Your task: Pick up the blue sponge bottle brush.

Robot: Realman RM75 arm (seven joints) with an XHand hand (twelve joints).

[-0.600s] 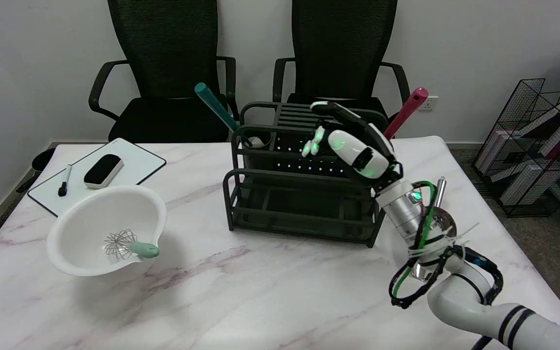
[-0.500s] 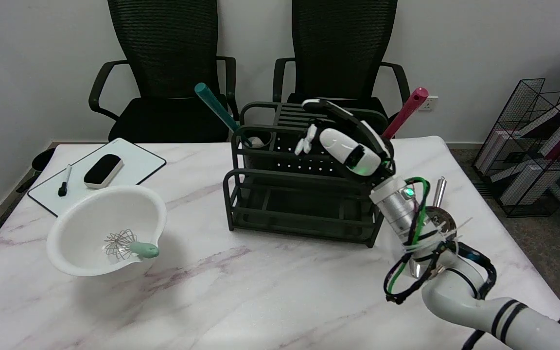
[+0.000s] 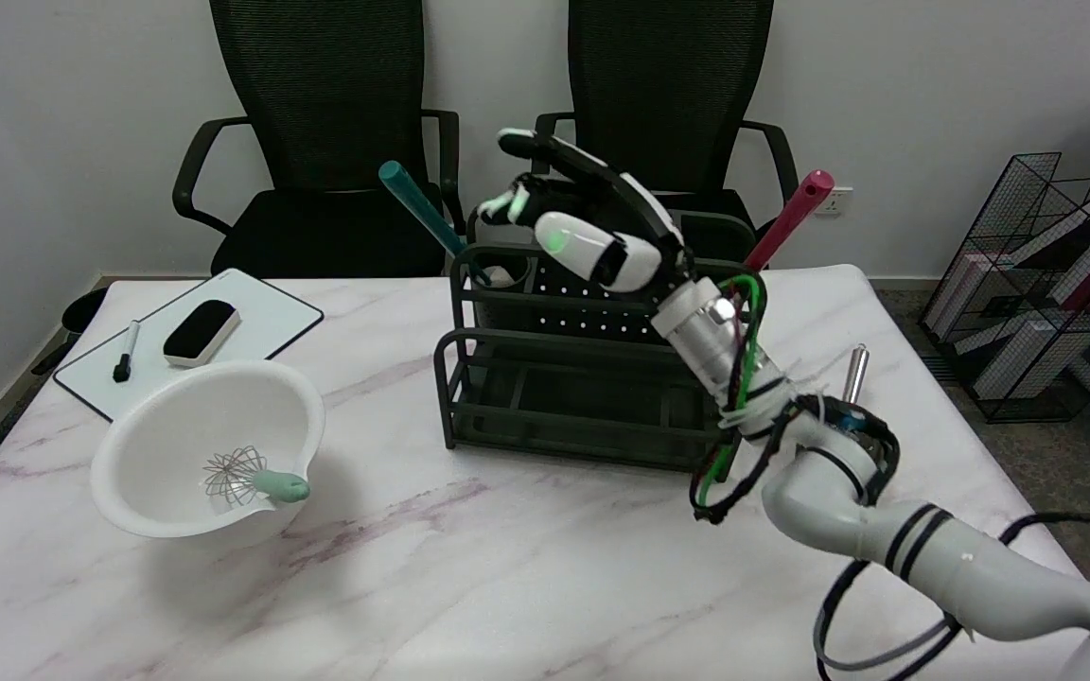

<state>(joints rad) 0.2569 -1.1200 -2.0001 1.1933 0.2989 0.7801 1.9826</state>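
Your blue sponge bottle brush stands head-down in the small cup at the left rear corner of the dark rack, so only its teal handle shows, leaning up and to the left with its capped end clear of everything. That lean gives you a free length of handle above the cup rim to close on; a pale bit of sponge seems to show in the cup mouth, though it is too small to be sure. A pink-handled brush leans the opposite way from the rack's right rear corner, well apart from yours, so there is little chance of catching the wrong one.

Your right hand hovers above the rack's back rail, just to the right of the teal handle and not touching it. Its fingers are partly open and hold nothing, pointing left toward the handle, with the forearm rising steeply from the lower right across the rack. Judging from this, you are on the approach, with the grasp not yet made
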